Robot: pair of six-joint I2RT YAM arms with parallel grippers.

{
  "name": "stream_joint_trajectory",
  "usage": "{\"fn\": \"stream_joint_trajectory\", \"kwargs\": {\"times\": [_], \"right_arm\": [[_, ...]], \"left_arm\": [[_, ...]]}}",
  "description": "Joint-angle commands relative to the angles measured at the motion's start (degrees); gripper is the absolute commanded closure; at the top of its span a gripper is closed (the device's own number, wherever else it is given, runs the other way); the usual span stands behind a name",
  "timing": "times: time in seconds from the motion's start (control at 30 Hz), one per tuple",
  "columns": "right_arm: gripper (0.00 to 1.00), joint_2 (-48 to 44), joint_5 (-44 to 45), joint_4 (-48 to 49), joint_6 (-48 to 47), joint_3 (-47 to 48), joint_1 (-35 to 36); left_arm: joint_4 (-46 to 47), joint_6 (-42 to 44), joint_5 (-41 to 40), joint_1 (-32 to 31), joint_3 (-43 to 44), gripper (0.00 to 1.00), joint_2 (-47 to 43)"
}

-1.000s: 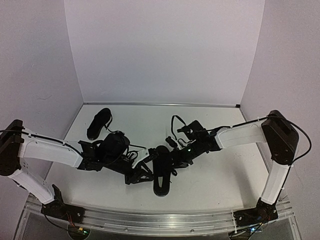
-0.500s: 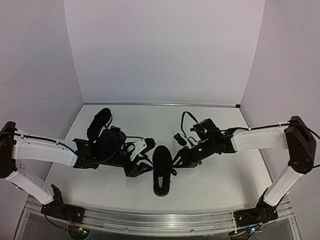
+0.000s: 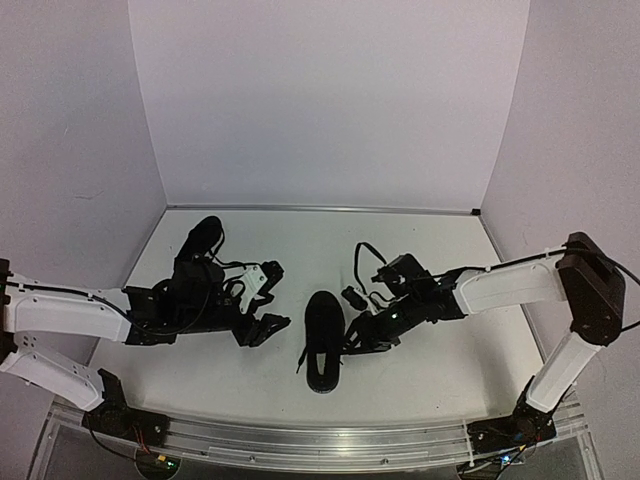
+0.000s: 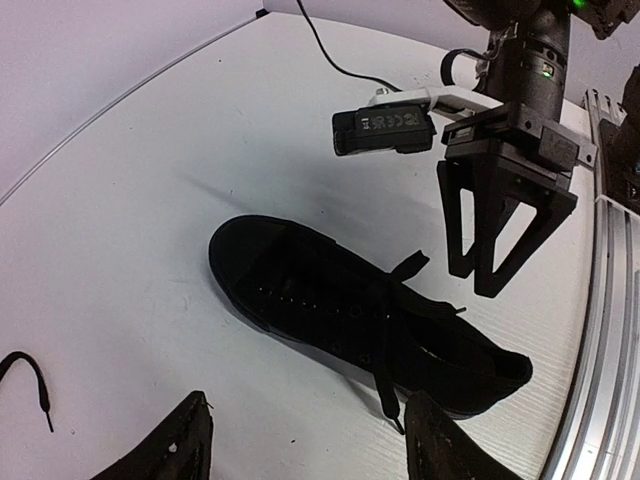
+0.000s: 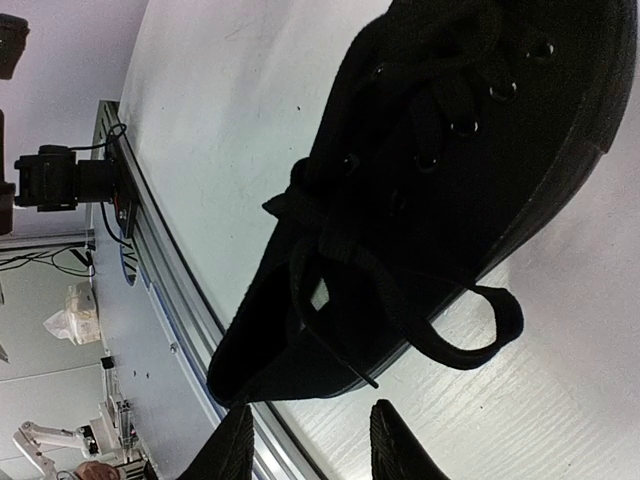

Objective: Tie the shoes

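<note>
One black shoe lies mid-table, toe pointing away, its thin laces crossed over the tongue. It also shows in the left wrist view and fills the right wrist view. One lace loop lies on the table beside the sole, and a loose lace end trails off the other side. My left gripper is open and empty just left of the shoe. My right gripper is open and empty just right of it, its fingers spread. The second black shoe lies at the back left.
A stray black lace end lies on the table to the left. White walls close the table at the back and sides. The metal rail runs along the near edge, close behind the shoe's heel.
Both grippers have drawn back outward from the middle shoe, the left one leftward and the right one rightward. They now stand open with the laces lying loose on the shoe.
</note>
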Motion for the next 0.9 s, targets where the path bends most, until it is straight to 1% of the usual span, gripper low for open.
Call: {"fn": "stream_joint_trajectory", "kwargs": {"times": [0.0,0.23,0.4,0.5,0.6,0.63,0.67,0.87], "right_arm": [[0.63,3.14,0.77,2.47,0.17,2.89,0.85],[0.65,6.29,0.89,3.23,-0.09,4.40,1.61],[0.72,7.02,-0.45,3.89,0.15,5.10,2.02],[0.80,6.14,-0.66,3.78,0.28,5.02,2.10],[0.96,4.80,-0.89,3.69,0.73,5.08,2.09],[0.98,4.17,-0.87,3.60,0.92,5.05,2.09],[1.00,3.49,-0.87,3.49,1.09,5.04,2.09],[1.00,0.67,-1.12,2.94,1.73,5.69,2.51]], "left_arm": [[2.40,-1.48,0.04,0.08,-0.30,0.35,-2.31],[2.25,-1.15,0.03,0.08,-0.17,0.35,-2.19],[1.94,-0.63,0.03,0.09,0.11,0.35,-2.05],[1.81,-0.23,-0.07,0.08,0.12,0.35,-1.93],[1.82,-0.22,-0.22,0.08,0.12,0.35,-1.74],[1.78,-0.30,-0.31,0.07,0.09,0.35,-1.63],[1.75,-0.39,-0.39,0.07,0.08,0.35,-1.49],[1.81,-0.79,-1.83,0.08,0.18,0.35,-0.78]]}}
